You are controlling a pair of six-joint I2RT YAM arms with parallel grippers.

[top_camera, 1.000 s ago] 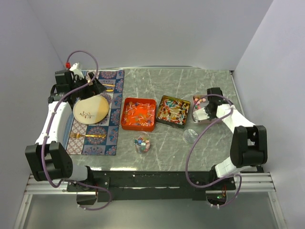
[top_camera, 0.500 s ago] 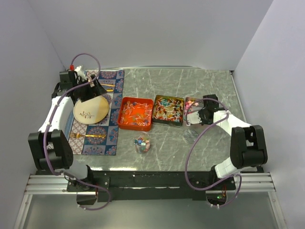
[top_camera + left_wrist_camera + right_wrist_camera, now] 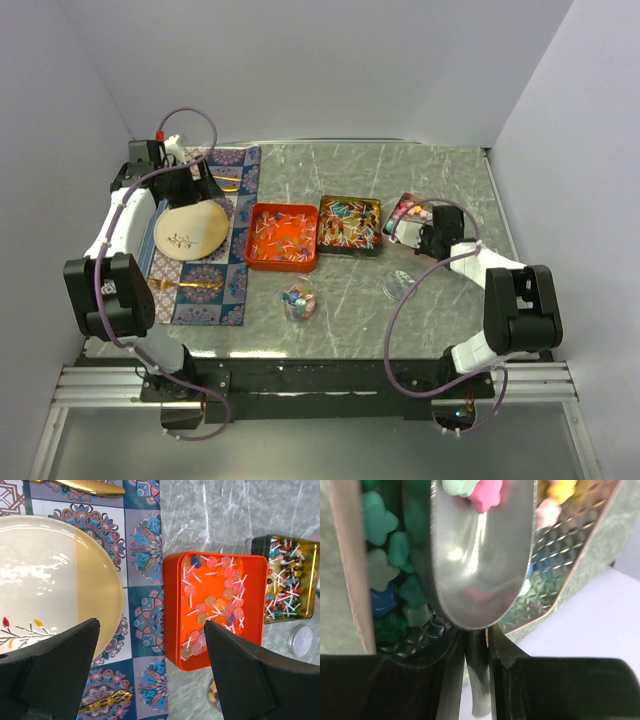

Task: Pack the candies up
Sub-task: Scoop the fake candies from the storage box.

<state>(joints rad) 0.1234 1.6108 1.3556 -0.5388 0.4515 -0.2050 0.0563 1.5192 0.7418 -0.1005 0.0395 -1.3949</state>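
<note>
My right gripper (image 3: 432,238) (image 3: 476,640) is shut on the handle of a metal scoop (image 3: 480,555). The scoop holds a few pink and pale green flower-shaped candies (image 3: 485,492) and sits inside a silver tin (image 3: 408,212) (image 3: 570,545) of green, blue, pink and yellow candies. That tin stands tilted. An orange tin (image 3: 283,266) (image 3: 172,630) holds lollipop candies. A dark gold tin (image 3: 322,225) (image 3: 260,540) holds multicoloured stick candies. A small clear jar (image 3: 298,300) holds some candies. My left gripper (image 3: 195,185) (image 3: 150,625) is open and empty above the placemat.
A patterned placemat (image 3: 228,290) (image 3: 145,545) at the left carries a cream plate (image 3: 190,230) (image 3: 60,575) and gold cutlery (image 3: 190,285) (image 3: 102,702). The jar's clear lid (image 3: 398,285) (image 3: 301,640) lies on the marble table near my right arm.
My right gripper moved left and down with the scoop; the silver tin tipped up and all three tins shifted left. My left arm drew back slightly.
</note>
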